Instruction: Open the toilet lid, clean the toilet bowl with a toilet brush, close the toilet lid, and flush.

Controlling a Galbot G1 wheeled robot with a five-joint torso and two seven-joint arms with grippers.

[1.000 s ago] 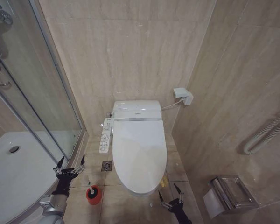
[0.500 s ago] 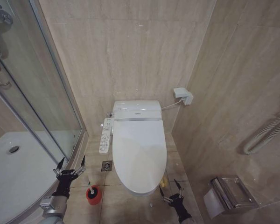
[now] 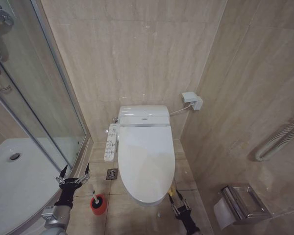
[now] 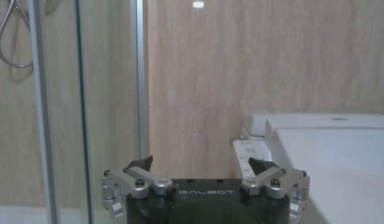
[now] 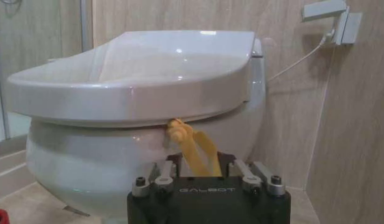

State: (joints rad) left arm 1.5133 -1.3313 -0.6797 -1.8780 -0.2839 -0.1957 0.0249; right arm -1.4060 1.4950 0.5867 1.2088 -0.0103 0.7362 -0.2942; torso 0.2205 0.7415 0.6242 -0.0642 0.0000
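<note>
While shut flat over the toilet bowl (image 5: 86,154), one toilet lid (image 3: 146,164) against the back wall. One yellow strap (image 5: 193,151) hanging from its front rim, plain from the right wrist. Right gripper (image 3: 179,201) just below that rim, fingers narrowed around the strap, grip unclear. One toilet brush (image 3: 97,203) on the floor left. Left gripper (image 3: 72,175) spread wide, empty, beside the shower door (image 3: 39,98).
</note>
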